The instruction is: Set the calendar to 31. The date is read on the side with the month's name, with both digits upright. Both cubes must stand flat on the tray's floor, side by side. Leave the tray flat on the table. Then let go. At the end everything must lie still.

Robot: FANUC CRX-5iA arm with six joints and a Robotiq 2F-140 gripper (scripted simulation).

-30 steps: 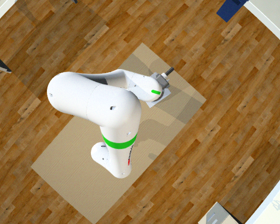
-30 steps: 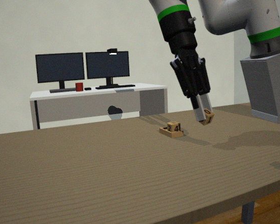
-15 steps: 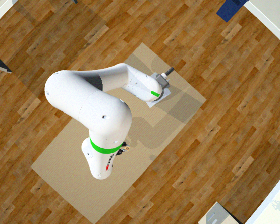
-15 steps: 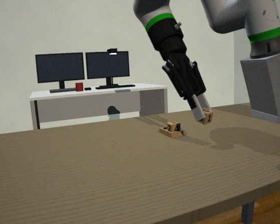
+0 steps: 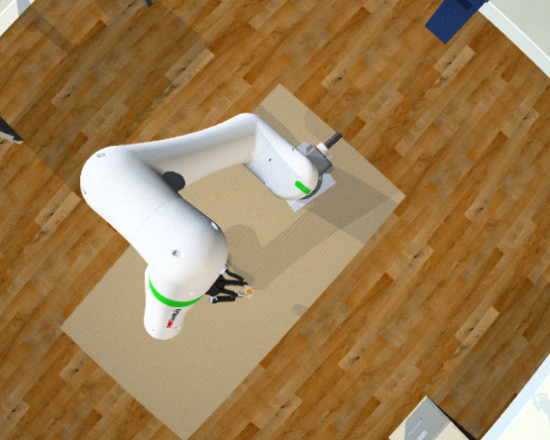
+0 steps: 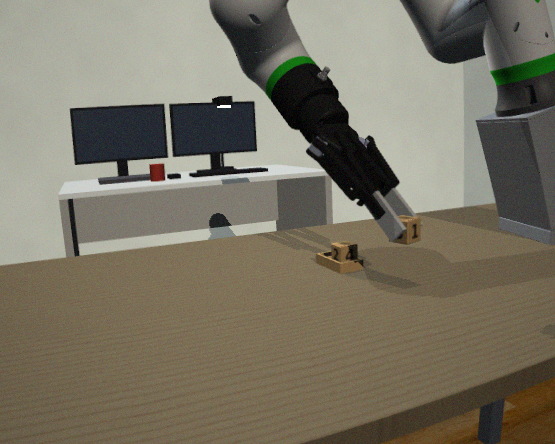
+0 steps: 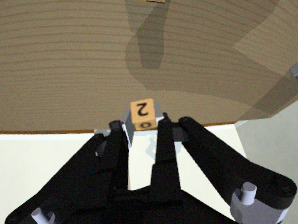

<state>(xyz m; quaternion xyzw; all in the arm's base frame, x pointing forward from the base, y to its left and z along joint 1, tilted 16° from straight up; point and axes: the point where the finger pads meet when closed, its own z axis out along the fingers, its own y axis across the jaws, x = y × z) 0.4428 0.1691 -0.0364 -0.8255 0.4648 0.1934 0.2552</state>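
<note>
My gripper (image 6: 402, 236) (image 7: 144, 113) (image 5: 245, 292) is shut on a small wooden digit cube (image 6: 409, 229) (image 7: 143, 113) (image 5: 250, 292) and holds it tilted a little above the table (image 6: 181, 325) (image 5: 204, 347). The cube shows a 1 in the exterior view and a 2 in the wrist view. The wooden tray (image 6: 326, 259) lies flat on the table to the left of the held cube. The second cube (image 6: 344, 251) stands in the tray, with 2 and 4 on its sides and 0 on top. The arm hides the tray in the top view.
The robot's grey base pedestal (image 6: 531, 175) (image 5: 323, 187) stands at the table's far right. A white desk (image 6: 191, 195) with two monitors stands behind the table. The table's front edge runs along the bottom right of the exterior view.
</note>
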